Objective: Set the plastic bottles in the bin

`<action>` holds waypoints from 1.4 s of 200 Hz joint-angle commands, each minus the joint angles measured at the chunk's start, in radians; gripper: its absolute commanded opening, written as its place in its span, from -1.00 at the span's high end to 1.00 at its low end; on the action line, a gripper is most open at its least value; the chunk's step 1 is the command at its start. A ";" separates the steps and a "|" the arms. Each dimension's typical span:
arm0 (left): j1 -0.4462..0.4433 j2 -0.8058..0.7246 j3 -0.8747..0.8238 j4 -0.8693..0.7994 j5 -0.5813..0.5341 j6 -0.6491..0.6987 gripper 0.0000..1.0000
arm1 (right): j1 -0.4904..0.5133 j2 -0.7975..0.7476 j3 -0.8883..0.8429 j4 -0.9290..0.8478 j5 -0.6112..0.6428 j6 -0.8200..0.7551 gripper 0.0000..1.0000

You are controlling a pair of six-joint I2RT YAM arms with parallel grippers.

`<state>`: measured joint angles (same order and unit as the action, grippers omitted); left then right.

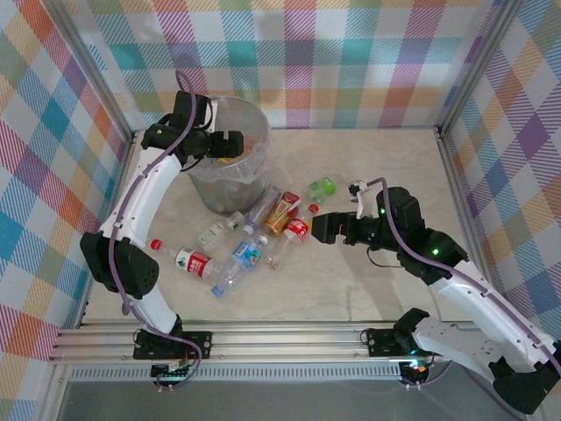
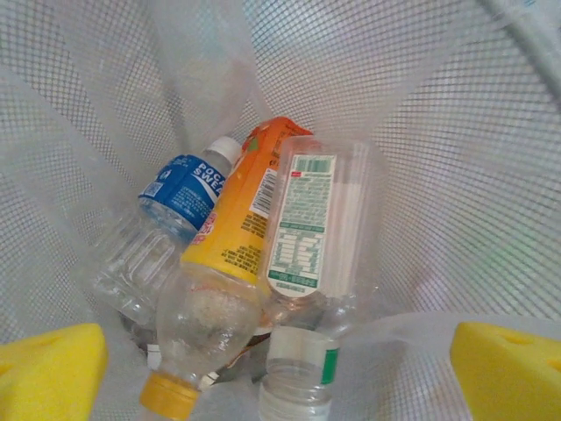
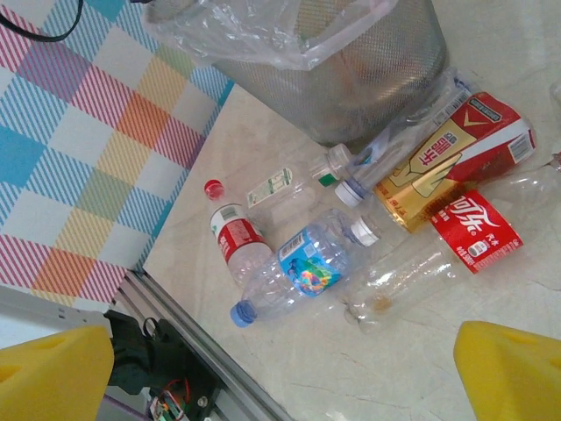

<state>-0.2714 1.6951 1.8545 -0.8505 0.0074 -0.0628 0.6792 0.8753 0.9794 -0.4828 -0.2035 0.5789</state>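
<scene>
While the left end effector (image 2: 279, 377) hangs over the mouth of the bin (image 1: 216, 188) with its yellow pads (image 2: 48, 368) spread wide and nothing between them, that side looks to be at the release end of its cycle. Below it, inside the mesh wall and clear liner, a Pocari Sweat bottle (image 2: 180, 195), an orange-labelled bottle (image 2: 238, 224) and a green-and-white labelled bottle (image 2: 302, 219) lie piled against one another.

The step in hand, as I judge it, is the next pick, and it falls to the right end effector (image 3: 280, 377). It hovers open and empty above the cluster lying on the surface (image 3: 386, 373) just in front of the bin. Nearest to it is the Coca-Cola bottle (image 3: 473, 230), on its side beside a red-and-gold labelled bottle (image 3: 449, 145). Further left lie a blue-labelled bottle (image 3: 302, 266), a red-capped bottle (image 3: 230, 230) and a small green-labelled bottle (image 3: 279, 186). A green bottle (image 1: 322, 186) lies apart, to the right of the bin.

The next move calls for lowering the right end effector over one bottle at the cluster's edge, jaws across its body rather than along it, so the neighbours are not dragged. These thin empties will probably roll or buckle, so a grip near the middle seems safest. The left arm should clear the bin's mouth before the right arm brings its load.
</scene>
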 commanded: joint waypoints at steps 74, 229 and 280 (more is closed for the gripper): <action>0.026 -0.188 0.025 0.088 0.334 -0.011 -1.00 | 0.141 0.172 0.071 0.007 0.083 -0.008 -0.99; -0.148 -0.133 0.062 0.147 0.700 -0.031 -1.00 | 0.486 0.647 0.270 0.046 0.208 -0.197 -0.58; -0.204 -0.213 -0.098 0.276 0.623 -0.087 -1.00 | 0.547 0.858 0.432 0.043 0.245 -0.240 -0.52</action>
<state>-0.4591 1.5398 1.8076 -0.6525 0.6636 -0.1223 1.2068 1.6638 1.3350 -0.4545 0.0120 0.3805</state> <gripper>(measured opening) 0.997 0.764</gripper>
